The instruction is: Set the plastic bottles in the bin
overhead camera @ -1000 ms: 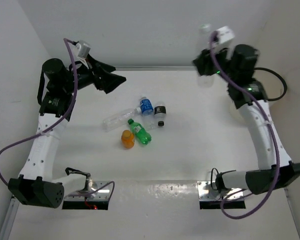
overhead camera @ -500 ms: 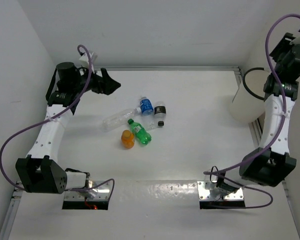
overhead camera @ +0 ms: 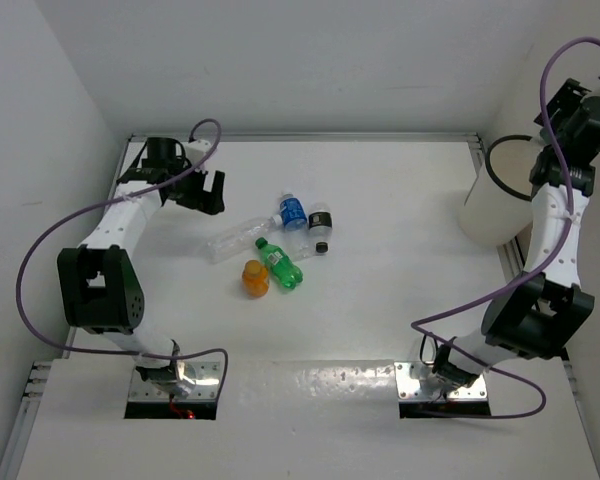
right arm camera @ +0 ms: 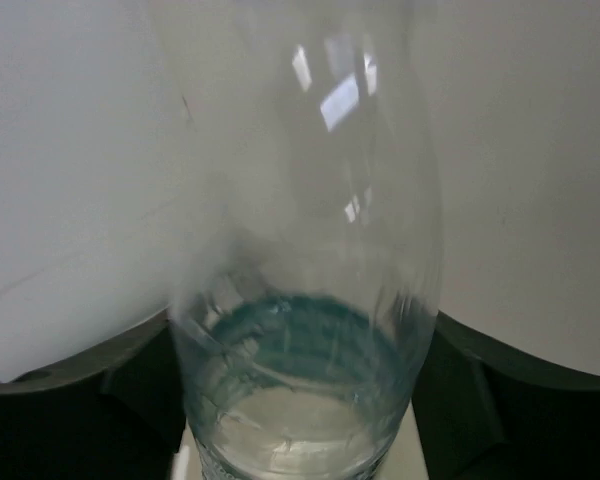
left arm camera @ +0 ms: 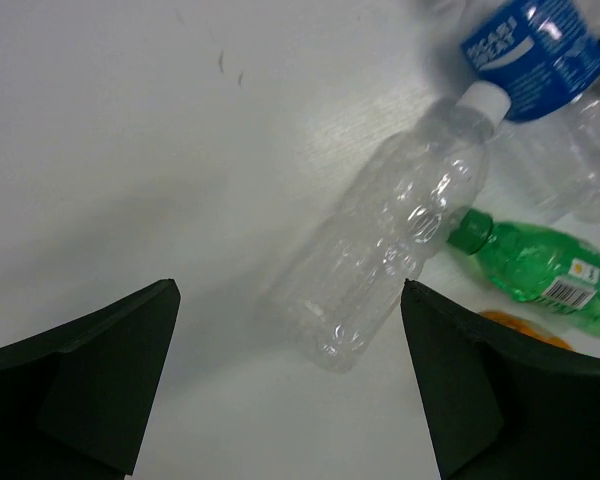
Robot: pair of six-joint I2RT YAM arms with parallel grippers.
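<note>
the right claw (right arm camera: 305, 400) now sits high at the far right edge, up beside the bin (overhead camera: 485, 215), opening to let go of a clear bottle (right arm camera: 300, 250). a second ago it held that bottle over the back of the table. i cannot tell whether it is right over the opening, so the drop looks close but not done. the left claw (left arm camera: 290, 400) has swung down from the left wall and hangs spread above the unlabelled bottle (left arm camera: 380, 260). the blue-label bottle (overhead camera: 293, 212), dark-label bottle (overhead camera: 321, 222), green bottle (overhead camera: 282, 265) and orange bottle (overhead camera: 255, 278) lie unmoved mid-table, well apart from the bin.
</note>
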